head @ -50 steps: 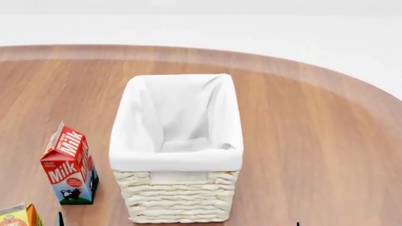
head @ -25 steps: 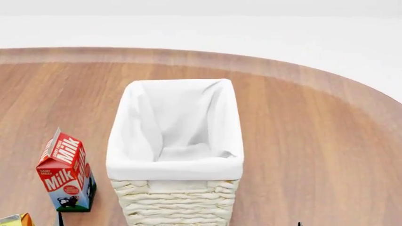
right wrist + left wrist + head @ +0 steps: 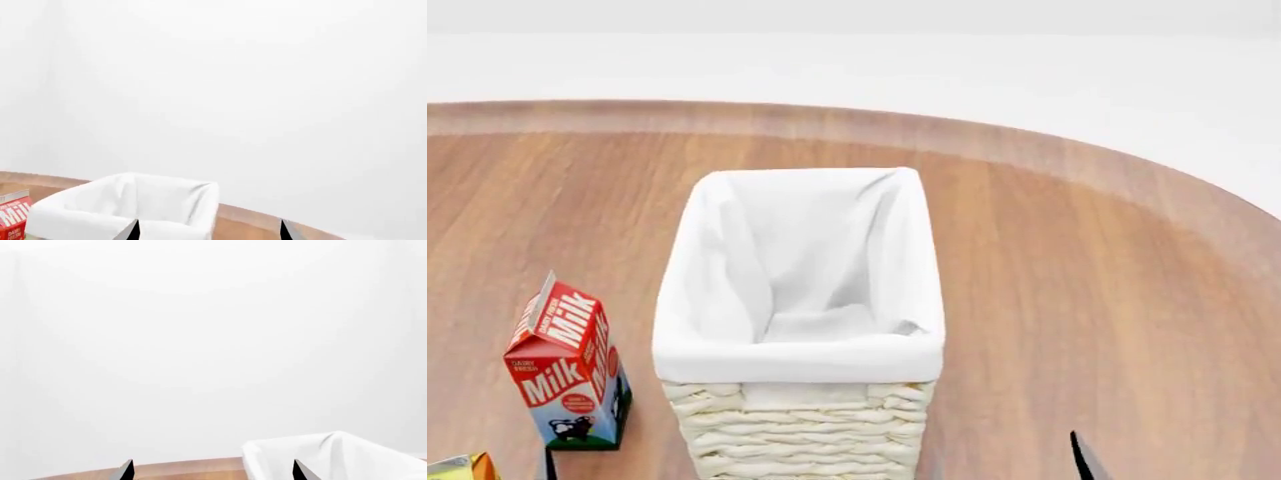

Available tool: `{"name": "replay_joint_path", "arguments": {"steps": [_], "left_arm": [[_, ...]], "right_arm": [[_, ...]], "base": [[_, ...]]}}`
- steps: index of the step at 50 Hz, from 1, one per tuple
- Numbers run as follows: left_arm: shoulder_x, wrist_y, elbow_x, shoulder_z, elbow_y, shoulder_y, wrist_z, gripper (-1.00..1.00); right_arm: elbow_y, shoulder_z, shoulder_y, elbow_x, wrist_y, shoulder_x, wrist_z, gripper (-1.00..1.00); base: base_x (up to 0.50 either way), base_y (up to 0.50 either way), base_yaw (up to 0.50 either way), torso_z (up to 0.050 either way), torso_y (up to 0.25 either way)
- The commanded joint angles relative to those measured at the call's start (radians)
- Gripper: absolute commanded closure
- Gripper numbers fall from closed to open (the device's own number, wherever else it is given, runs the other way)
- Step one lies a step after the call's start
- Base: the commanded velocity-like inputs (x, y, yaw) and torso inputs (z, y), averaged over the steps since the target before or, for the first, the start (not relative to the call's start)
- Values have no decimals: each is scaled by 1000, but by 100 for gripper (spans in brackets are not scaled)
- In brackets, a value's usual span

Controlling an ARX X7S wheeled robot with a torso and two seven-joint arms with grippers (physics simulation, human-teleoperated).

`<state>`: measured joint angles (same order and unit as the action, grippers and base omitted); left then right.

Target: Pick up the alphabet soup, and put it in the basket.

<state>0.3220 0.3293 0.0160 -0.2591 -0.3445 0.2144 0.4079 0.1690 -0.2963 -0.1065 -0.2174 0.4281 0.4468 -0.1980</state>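
Alphabet soup, the small blue-labelled tin you are after, shows in none of the three views, so you cannot tell which way it lies from either set of jaws or how its long axis runs.

Left wrist view: the left gripper (image 3: 210,471) shows only two dark fingertips set well apart with nothing between them, so its jaws stand open and empty. Past them sits the tall cream wicker basket with the white cloth lining (image 3: 333,455) on the round wooden bench (image 3: 187,469).

Head view: the basket (image 3: 801,430) stands mid-bench. The red and white milk carton (image 3: 567,365) is just left of the basket, and a yellow-orange carton corner (image 3: 461,467) lies further left.

Right wrist view: the right gripper (image 3: 208,231) likewise has its tips wide apart, holding nothing, with the basket (image 3: 127,207) beyond them.

You would probably need to look nearer than the basket before choosing an arm.
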Motion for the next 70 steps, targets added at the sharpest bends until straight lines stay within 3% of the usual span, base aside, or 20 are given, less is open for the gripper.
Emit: {"name": "replay_joint_path", "arguments": {"steps": [1, 7, 11, 19, 39, 50, 70], "left_arm": [[6, -1, -11, 4, 3, -4, 4, -100], [11, -3, -16, 9, -5, -2, 7, -100], [11, 0, -17, 7, 0, -4, 9, -100], [13, 0, -19, 4, 3, -5, 10, -100], [13, -15, -9, -7, -6, -8, 19, -100], [15, -15, -6, -12, -2, -11, 21, -100], [21, -12, -2, -20, -8, -5, 27, -100]], "right_arm": [[-182, -31, 70, -260, 78, 120, 313, -100], [-319, -72, 120, -360, 95, 138, 508, -100], [-396, -92, 160, -302, 59, 131, 501, -100], [-460, -163, 183, -301, 40, 162, 660, -100], [-503, -276, 237, -222, -28, 186, 802, -100], [-447, -318, 242, -285, -73, 223, 924, -100], [-313, -363, 203, -227, -75, 267, 926, -100]], "base": [[0, 0, 0, 0, 0], [0, 0, 0, 0, 0], [0, 0, 0, 0, 0], [0, 0, 0, 0, 0], [0, 0, 0, 0, 0], [0, 0, 0, 0, 0], [0, 0, 0, 0, 0]]}}
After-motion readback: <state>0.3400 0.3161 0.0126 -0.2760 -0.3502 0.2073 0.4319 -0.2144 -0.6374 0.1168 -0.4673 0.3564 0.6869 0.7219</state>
